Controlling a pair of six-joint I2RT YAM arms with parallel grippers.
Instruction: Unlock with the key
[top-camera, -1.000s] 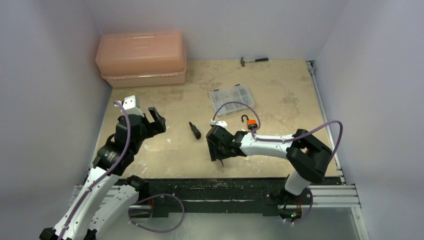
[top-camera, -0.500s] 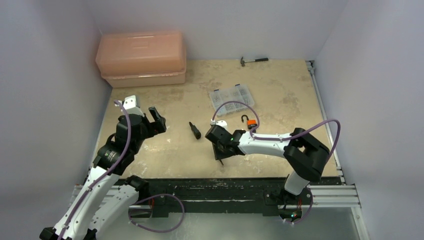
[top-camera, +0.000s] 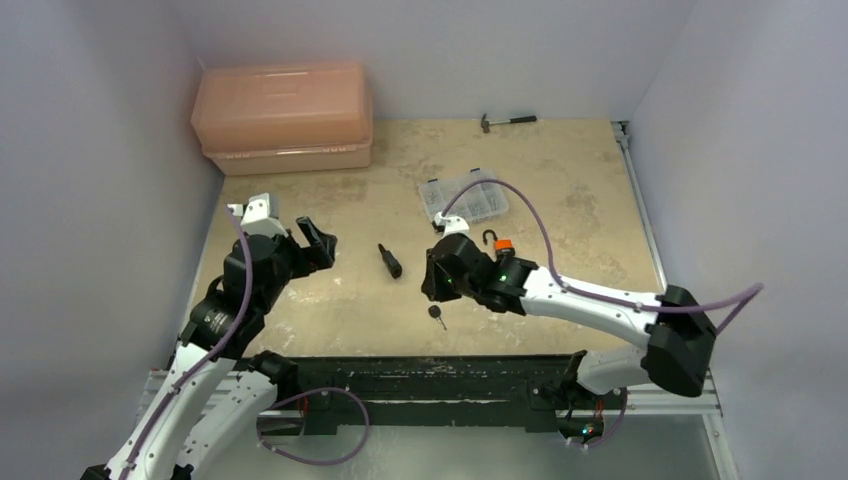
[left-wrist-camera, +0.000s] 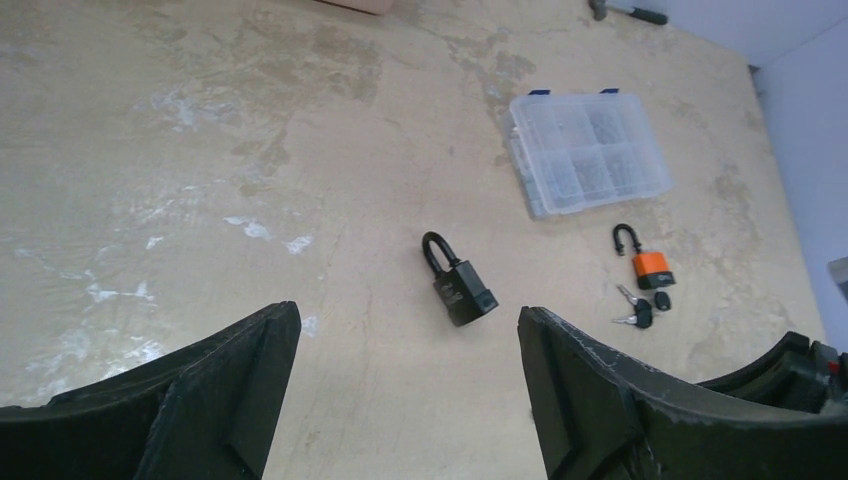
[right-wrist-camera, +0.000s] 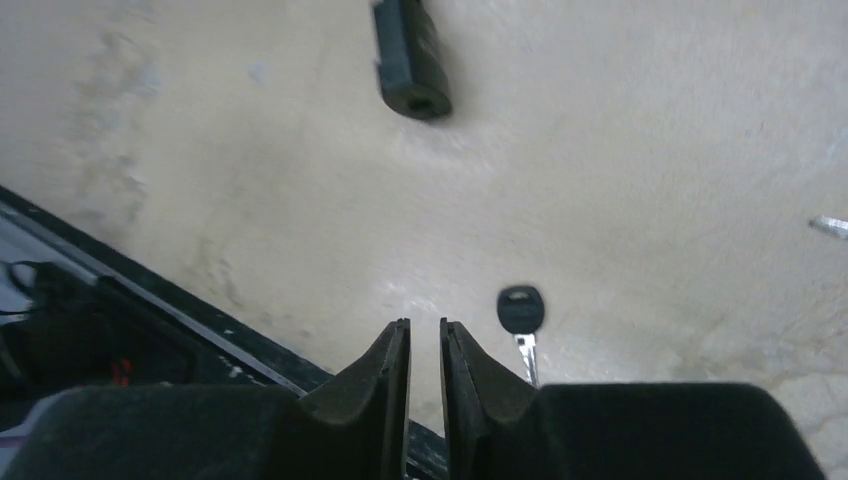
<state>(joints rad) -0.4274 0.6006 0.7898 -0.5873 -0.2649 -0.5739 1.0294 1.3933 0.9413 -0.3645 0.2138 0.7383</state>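
**Key lies loose on the counter beside the right hand**

From above, the key (top-camera: 437, 314) lies flat on the counter (top-camera: 570, 170) near the front edge, its black head away from that edge. The right hand (top-camera: 431, 291) hovers just behind it, pointing down toward it. The black padlock (top-camera: 390, 260) lies to the left of that hand. The orange padlock (top-camera: 497, 243) sits behind the arm, and a clear box (top-camera: 467, 198) is farther back. The left hand (top-camera: 297, 238) is raised at the left side, well apart from the key. A pink case (top-camera: 285, 118) and a hammer (top-camera: 508, 121) are along the far wall.

In the left wrist view, the left hand (left-wrist-camera: 405, 312) is spread wide and grips nothing. The black padlock (left-wrist-camera: 460, 285) lies on its side beyond the fingers. Farther right are the orange padlock (left-wrist-camera: 645, 262), a key bunch (left-wrist-camera: 637, 308) just beside it, and the clear box (left-wrist-camera: 588, 155).

In the right wrist view, the right hand (right-wrist-camera: 421, 330) is nearly closed, with only a thin slit between its fingers (right-wrist-camera: 385, 380) and nothing in it. The key (right-wrist-camera: 521, 310) rests on the counter just right of the fingertips. Whether it touches them I cannot tell. The black padlock (right-wrist-camera: 410, 55) lies ahead.
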